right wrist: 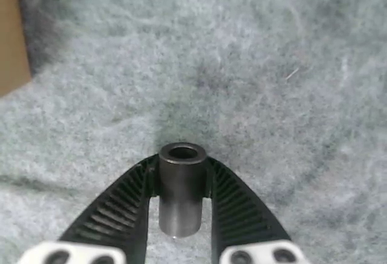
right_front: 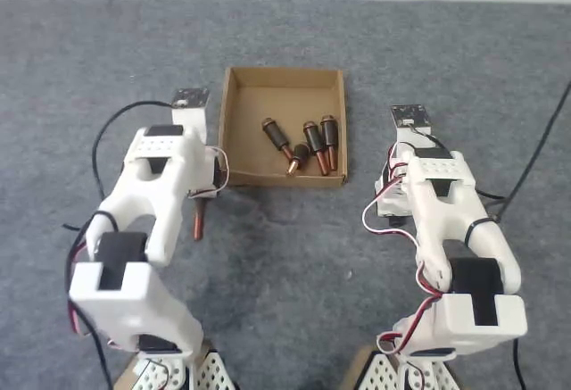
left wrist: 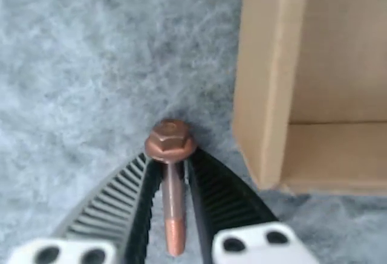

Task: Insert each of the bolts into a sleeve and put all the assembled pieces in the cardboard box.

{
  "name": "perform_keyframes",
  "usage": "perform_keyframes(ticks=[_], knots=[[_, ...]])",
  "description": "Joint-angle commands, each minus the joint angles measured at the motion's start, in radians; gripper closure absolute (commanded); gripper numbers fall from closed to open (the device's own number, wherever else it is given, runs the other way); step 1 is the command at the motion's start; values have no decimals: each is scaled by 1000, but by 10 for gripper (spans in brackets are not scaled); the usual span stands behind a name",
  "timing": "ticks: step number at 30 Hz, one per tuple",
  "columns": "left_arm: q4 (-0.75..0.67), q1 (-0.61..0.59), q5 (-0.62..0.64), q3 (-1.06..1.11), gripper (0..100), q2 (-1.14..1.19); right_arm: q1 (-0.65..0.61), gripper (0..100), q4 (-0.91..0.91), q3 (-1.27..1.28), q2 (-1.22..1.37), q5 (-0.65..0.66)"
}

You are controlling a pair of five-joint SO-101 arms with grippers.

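A copper bolt (left wrist: 173, 185) with a hex head is clamped by its shank between the black fingers of my left gripper (left wrist: 171, 155), which is shut on it. In the high view the bolt (right_front: 198, 222) hangs just left of the cardboard box (right_front: 282, 178), under the left arm. My right gripper (right wrist: 180, 167) is shut on a dark metal sleeve (right wrist: 181, 191), held upright with its bore showing, over the grey carpet. Several assembled bolt-and-sleeve pieces (right_front: 314, 145) lie inside the box. The right arm (right_front: 437, 203) stands to the right of the box.
Grey carpet covers the table. The box's near wall (left wrist: 266, 83) is close beside the left gripper, and a box corner (right wrist: 12, 40) shows off to the side of the right gripper. Black cables (right_front: 535, 153) run along the far right and left.
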Motion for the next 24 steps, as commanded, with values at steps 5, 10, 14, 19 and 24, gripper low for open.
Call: perform_keyframes(ticks=[5,10,14,19,24], knots=[[-115,-5,-5,99,988,-152,13,991,-22,-60,-13,20],[-147,-6,-5,113,988,-167,27,991,-70,-107,-19,20],[-147,-14,-5,114,988,-169,24,991,-70,-183,-19,20],[-157,-14,-5,125,988,-170,19,991,-85,-282,-19,20],[-161,-14,-5,125,988,-170,25,991,-286,-338,-10,20]])
